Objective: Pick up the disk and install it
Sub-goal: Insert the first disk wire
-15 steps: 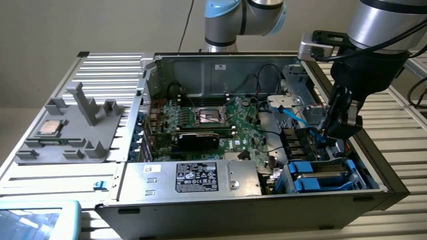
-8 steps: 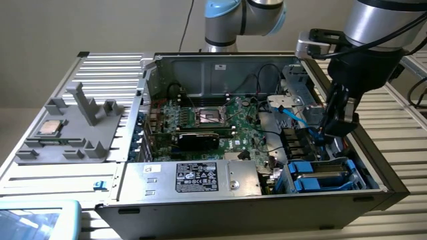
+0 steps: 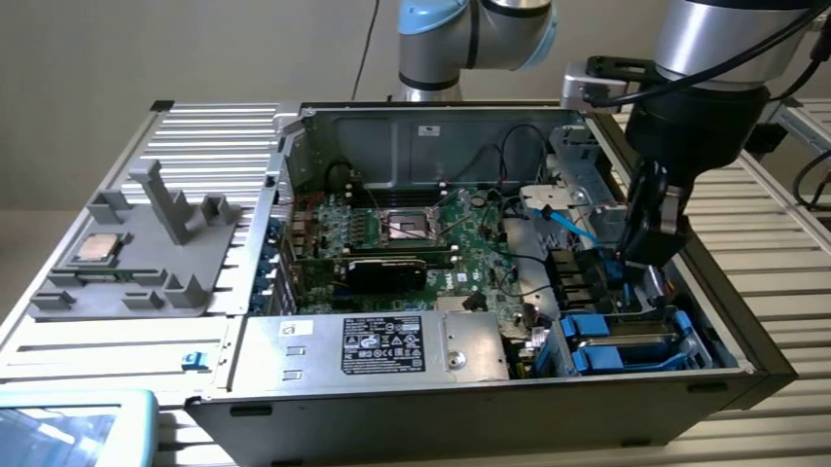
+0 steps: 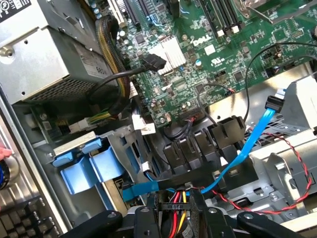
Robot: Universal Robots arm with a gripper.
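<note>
Nearest in the exterior view, a pale blue-rimmed panel (image 3: 65,428) lies at the corner on a table (image 3: 779,389) of ribbed aluminium slats running across the frame. On these slats stands an open computer case (image 3: 454,413), its dark front wall toward the camera.

Just behind that wall sits a grey power supply (image 3: 377,345) with a black label. At the exterior view's right of it, in the case's near corner, lies the disk (image 3: 632,339) — silvery, flat in its bay, with blue carrier rails (image 4: 81,171) along it.

Beyond the disk the gripper (image 3: 645,255) hangs down inside the case, over a row of black plugs and apart from the disk. A blue cable (image 3: 571,226) curves past it.

Further in lies the green motherboard (image 3: 442,248). Outside the case, on the exterior view's left, a grey moulded tray (image 3: 130,268) rests on the slats and holds a small square chip (image 3: 97,249).

Behind stands the case's bare metal rear wall, and the arm (image 3: 727,49) rises above it — grey tubing with pale blue joint caps. Last comes a plain beige room wall (image 3: 156,49).
</note>
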